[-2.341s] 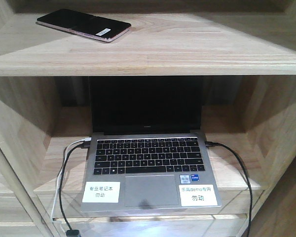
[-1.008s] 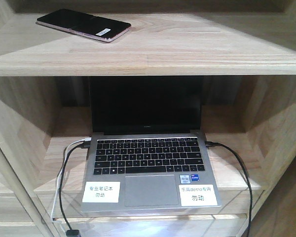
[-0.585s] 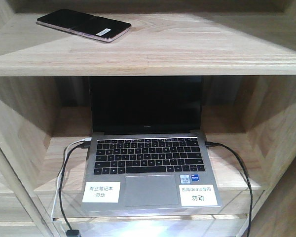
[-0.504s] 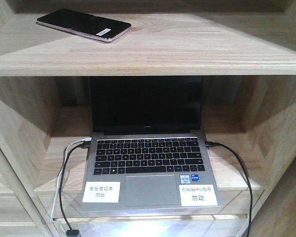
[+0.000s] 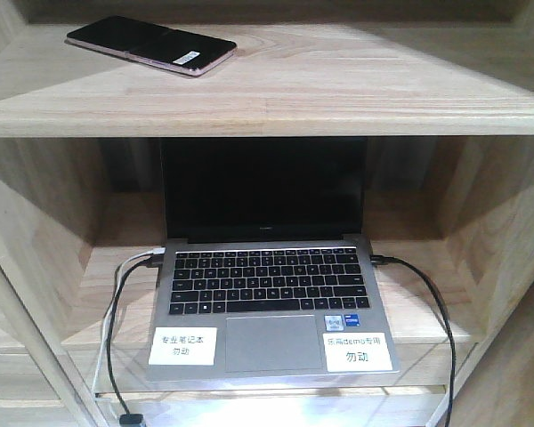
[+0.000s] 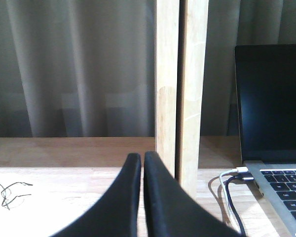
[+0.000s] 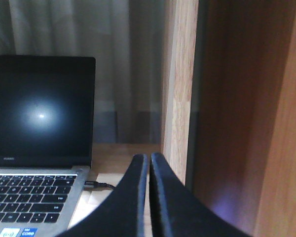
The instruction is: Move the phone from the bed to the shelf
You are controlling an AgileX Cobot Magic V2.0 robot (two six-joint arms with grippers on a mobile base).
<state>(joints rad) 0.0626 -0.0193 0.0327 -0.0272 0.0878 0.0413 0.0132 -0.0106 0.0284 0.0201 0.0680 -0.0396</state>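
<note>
Front view: phone [image 5: 151, 44] on shelf [image 5: 338, 89]

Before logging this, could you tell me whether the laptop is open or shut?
Open: the laptop's dark screen stands upright behind its exposed keyboard.

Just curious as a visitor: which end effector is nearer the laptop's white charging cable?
Left. The left end effector is just left of the white cable at the laptop edge. The right end effector is off the laptop's opposite side, by the black cable.

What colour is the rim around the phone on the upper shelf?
Pinkish-gold, around the glossy black phone; it shows best in the exterior front-facing view.
</note>
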